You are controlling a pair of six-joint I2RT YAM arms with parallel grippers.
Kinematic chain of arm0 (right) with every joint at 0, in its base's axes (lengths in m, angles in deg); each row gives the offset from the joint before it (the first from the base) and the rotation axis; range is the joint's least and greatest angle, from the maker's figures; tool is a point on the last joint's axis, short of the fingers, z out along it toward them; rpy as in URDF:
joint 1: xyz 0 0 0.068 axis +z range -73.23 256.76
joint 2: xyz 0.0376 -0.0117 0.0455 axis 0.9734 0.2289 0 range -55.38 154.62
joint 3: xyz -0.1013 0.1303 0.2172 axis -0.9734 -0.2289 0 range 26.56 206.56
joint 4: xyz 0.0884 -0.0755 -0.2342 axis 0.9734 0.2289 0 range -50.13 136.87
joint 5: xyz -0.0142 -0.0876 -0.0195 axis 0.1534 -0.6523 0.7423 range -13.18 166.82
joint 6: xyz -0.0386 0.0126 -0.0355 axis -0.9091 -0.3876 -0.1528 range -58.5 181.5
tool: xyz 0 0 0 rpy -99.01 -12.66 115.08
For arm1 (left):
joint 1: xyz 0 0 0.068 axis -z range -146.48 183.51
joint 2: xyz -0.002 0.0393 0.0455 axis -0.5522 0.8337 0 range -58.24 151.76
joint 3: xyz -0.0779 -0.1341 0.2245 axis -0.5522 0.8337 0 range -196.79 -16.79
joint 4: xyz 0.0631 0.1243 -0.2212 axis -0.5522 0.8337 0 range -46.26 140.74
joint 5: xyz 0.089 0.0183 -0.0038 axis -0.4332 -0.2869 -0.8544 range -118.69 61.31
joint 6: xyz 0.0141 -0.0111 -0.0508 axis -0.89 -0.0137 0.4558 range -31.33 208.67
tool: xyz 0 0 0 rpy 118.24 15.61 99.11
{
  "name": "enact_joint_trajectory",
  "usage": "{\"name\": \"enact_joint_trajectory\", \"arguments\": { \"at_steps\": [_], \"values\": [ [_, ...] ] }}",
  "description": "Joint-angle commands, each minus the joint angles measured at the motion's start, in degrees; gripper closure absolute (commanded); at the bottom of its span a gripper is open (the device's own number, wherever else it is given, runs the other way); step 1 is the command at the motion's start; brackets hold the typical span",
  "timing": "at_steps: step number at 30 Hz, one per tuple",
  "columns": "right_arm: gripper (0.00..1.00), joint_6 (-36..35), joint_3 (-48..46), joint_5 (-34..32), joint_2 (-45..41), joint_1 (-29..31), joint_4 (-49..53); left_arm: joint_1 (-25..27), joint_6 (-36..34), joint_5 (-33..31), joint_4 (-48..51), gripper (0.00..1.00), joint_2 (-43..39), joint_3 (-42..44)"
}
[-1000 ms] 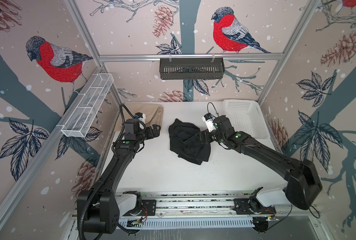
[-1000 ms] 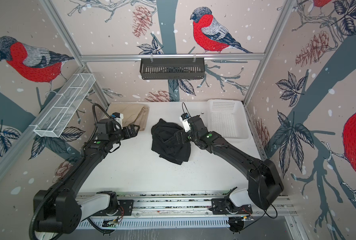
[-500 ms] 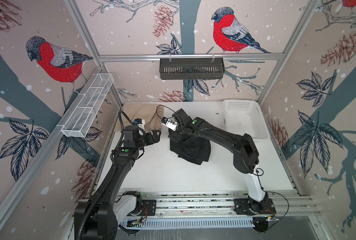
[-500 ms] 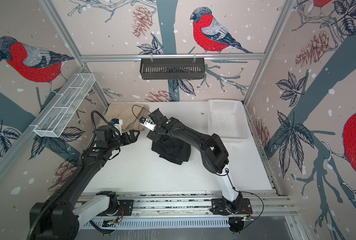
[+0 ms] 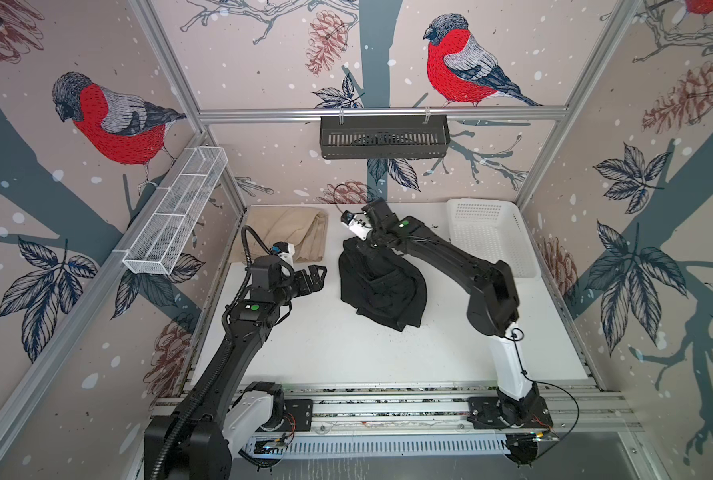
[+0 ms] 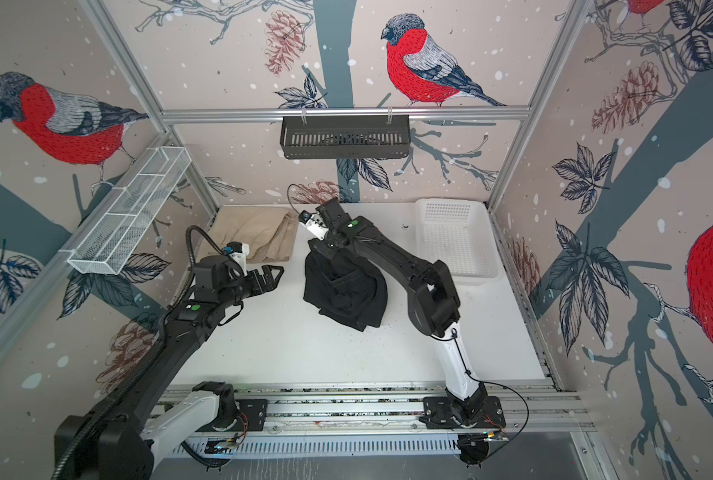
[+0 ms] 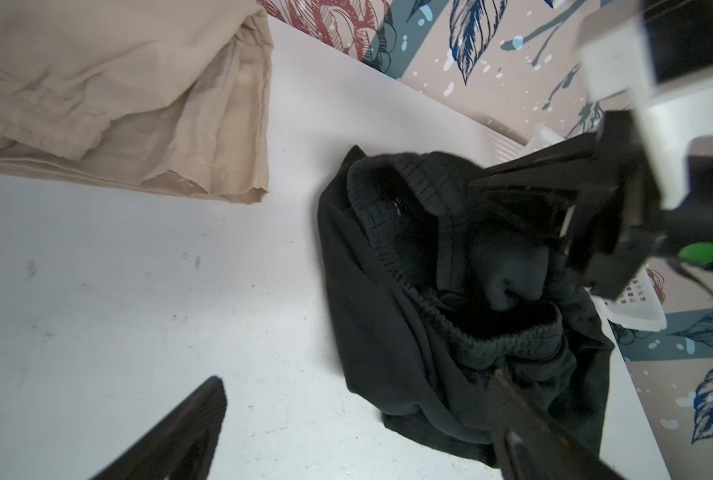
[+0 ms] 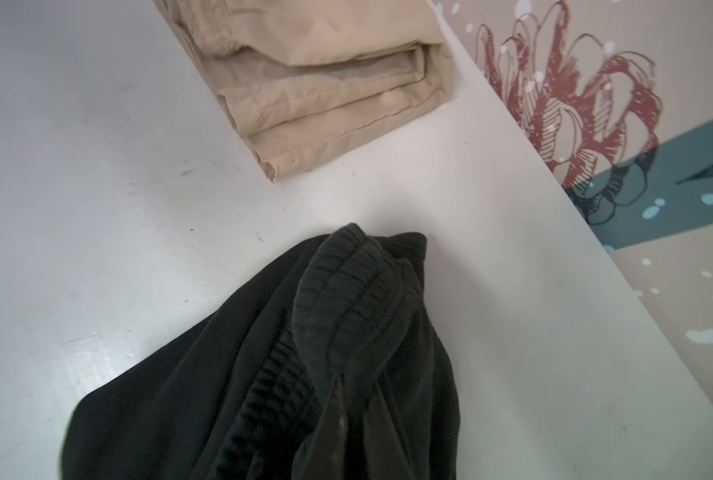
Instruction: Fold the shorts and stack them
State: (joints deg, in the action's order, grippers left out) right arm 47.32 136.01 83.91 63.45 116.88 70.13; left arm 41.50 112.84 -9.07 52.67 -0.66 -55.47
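two black robot arms are counted, the left arm point(image 5: 238, 345) and the right arm point(image 5: 487, 291), both mounted on the metal rail point(image 5: 388, 409) at the near edge of the white table point(image 5: 346, 353). two pairs of shorts, one basket and two wall shelves are counted beyond.

nearest, the left gripper point(image 5: 316, 277) is held above bare table, its jaws spread wide with nothing between them. to its right lie the black shorts point(image 5: 381, 286) of plain soft cloth, crumpled. their far end is drawn up to the right gripper point(image 5: 372, 246), which is closed tight on the gathered waistband, and the rest is heaped on the table. farther back, in the far left corner, the beige shorts point(image 5: 292, 228) of thin creased cloth are laid folded flat, apart from the black pair. in the far right corner a white perforated plastic basket point(image 5: 489, 239) is set. on the walls a white wire shelf point(image 5: 176, 216) and a black slotted metal shelf point(image 5: 383, 139) are hung.

in both top views the right gripper's fingers are hidden under its own wrist. the pinched fold of waistband point(image 8: 346, 299) is shown clearly only in the right wrist view, along with the stacked layers at the beige pair's edge. in the left wrist view the two spread fingers point(image 7: 180, 432) are shown, and the open mouth of the black waistband is looked into.
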Motion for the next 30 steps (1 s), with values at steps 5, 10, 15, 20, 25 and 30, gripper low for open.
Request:
{"name": "enact_joint_trajectory", "arguments": {
  "at_steps": [5, 10, 15, 20, 25, 30],
  "values": [
    [0.99, 19.92, -28.35, 27.68, -24.06, -12.36, -31.39, 6.52, -0.52, 6.21, -10.51, 0.03, 2.07, 1.38],
    [0.99, 22.59, -37.81, 27.08, -31.38, -15.15, -38.56, 14.0, 0.45, 7.39, -15.42, 0.03, 5.86, 1.97],
    [0.99, 22.04, -39.34, 27.83, -32.74, -15.4, -38.75, 22.22, 4.9, 7.21, -28.36, 0.03, 12.67, 4.49],
    [0.99, 21.92, -41.25, 29.84, -34.15, -15.16, -39.88, 23.55, 6.71, 4.92, -29.68, 0.03, 21.8, 1.62],
    [0.98, 20.5, -41.51, 31.33, -35.42, -15.3, -37.19, 23.94, -0.52, 2.79, -29.04, 0.03, 25.72, -1.52],
    [0.98, 21.15, -42.91, 31.54, -36.82, -16.45, -37.77, 25.32, -7.9, 6.08, -25.99, 0.03, 29.84, -5.03]
  ]
}}
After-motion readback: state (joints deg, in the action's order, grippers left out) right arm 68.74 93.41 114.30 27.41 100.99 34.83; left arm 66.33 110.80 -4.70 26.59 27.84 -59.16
